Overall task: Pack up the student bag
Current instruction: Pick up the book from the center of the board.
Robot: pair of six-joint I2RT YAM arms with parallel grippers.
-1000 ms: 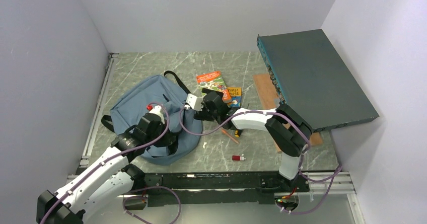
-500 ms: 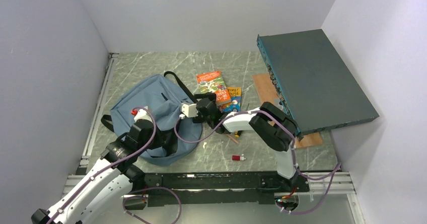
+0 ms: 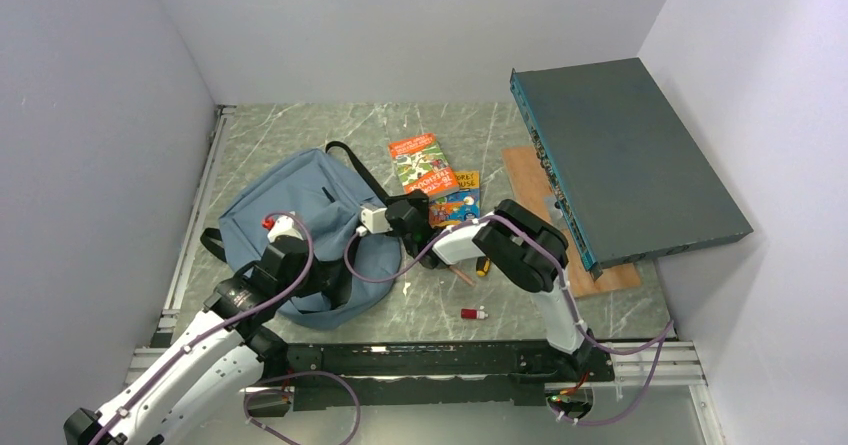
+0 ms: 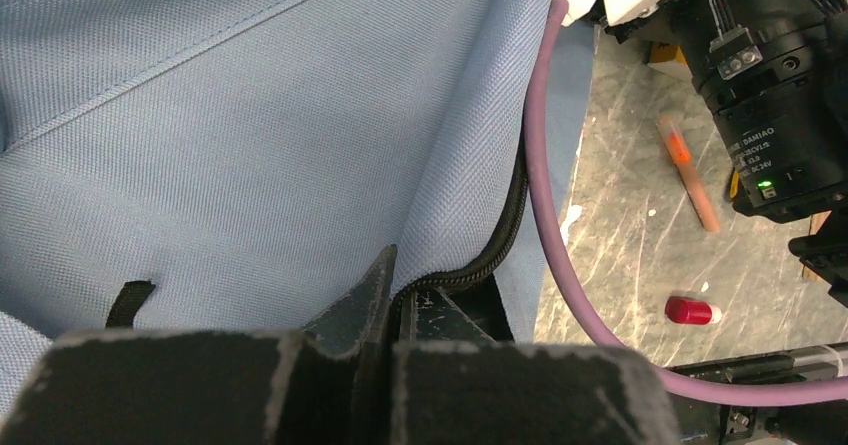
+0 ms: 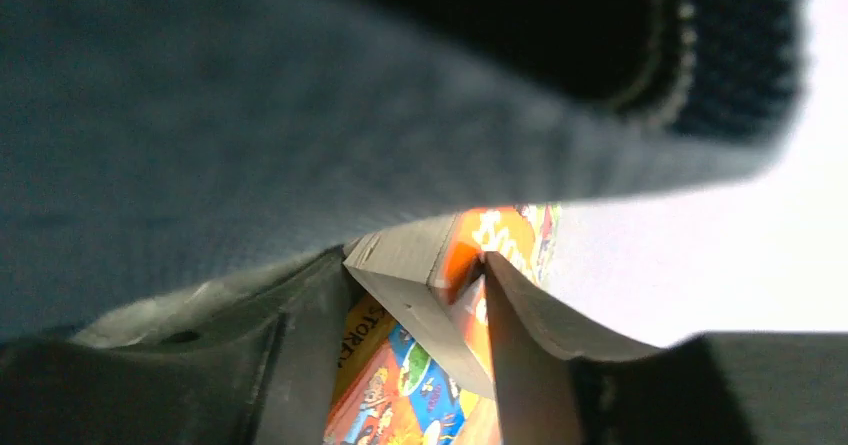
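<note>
Left wrist view: the left gripper (image 4: 392, 300) is pressed together on the black zipper edge of the soft dusty-blue fabric backpack (image 4: 250, 115) — probably to hold its mouth open. It lies left of centre on the grey marbled table (image 3: 440, 310). The right gripper (image 5: 415, 265), jaws half spread, frames a thick orange storybook (image 5: 505, 230) — gripped or not, I cannot tell.

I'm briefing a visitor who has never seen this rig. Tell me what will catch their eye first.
The dusty-blue student bag sprawls left of centre on the table, the left gripper with its jaws shut on the zipper edge. A bright orange book and a blue-and-yellow one lie just right of it, and a big dark teal box fills the right side.
</note>
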